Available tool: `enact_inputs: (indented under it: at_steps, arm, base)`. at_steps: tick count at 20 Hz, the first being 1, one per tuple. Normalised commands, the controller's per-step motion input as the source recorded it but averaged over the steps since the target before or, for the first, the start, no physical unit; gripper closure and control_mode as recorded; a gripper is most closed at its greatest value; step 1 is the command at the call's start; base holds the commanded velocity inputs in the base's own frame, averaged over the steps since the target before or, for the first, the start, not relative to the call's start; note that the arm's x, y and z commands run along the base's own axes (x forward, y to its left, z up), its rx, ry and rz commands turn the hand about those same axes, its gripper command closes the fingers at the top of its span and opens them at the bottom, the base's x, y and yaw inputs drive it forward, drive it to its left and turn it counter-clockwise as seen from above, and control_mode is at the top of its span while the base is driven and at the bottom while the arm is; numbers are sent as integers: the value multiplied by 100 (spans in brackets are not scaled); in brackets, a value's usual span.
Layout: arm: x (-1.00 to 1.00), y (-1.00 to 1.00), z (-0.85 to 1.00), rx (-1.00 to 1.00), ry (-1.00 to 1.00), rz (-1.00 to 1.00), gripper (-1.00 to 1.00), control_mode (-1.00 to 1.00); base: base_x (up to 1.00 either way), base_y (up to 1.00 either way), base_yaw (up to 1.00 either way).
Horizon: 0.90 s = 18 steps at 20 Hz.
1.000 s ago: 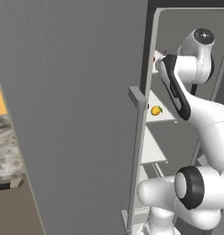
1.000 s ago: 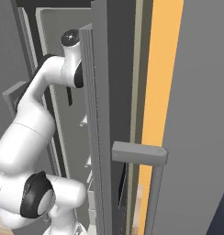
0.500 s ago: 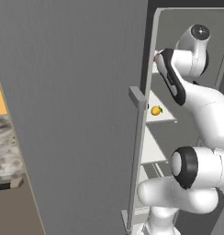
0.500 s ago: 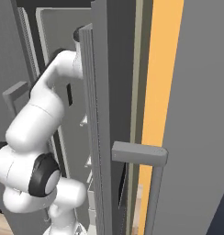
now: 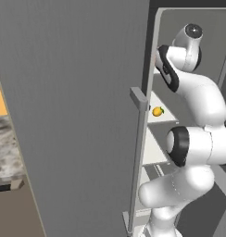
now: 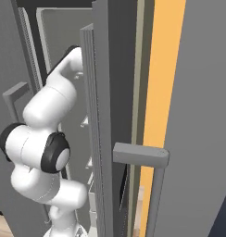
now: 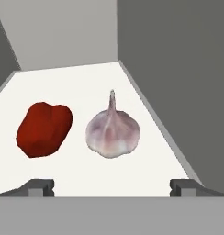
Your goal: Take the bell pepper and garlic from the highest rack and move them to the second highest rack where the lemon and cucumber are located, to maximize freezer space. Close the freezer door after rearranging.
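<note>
White shelf point(image 7: 86, 78) is carrying garlic point(image 7: 113, 133) just beside red bell pepper point(image 7: 44, 128), mid-shelf. Fingers point(image 7: 40, 187) are standing wide open, holding nothing.

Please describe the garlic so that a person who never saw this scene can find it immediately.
Look inside the freezer at the white shelf in the hand view. Two things lie on it side by side, apart. The garlic is the pale pinkish-white bulb with a thin pointed stem, beside the dark red bell pepper.

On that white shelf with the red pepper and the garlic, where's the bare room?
The white shelf is bare behind the red bell pepper and pale garlic bulb, up to the grey back wall. The shelf's middle is crowded: only a narrow gap separates the two.
</note>
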Motion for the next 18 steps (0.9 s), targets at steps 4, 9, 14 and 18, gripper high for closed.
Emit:
enact_inputs:
  at_steps: [4, 9, 14, 18]
  arm:
    - [49, -8, -4, 0, 0, 3, -100, -100]
    - [35, -14, -21, 0, 0, 1, -100, -100]
    - [10, -23, -18, 0, 0, 0, -100, -100]
    - [0, -38, -14, 0, 0, 0, -100, -100]
  base:
    - [0, 0, 0]
    - [0, 0, 0]
    - [0, 0, 0]
    - [0, 0, 0]
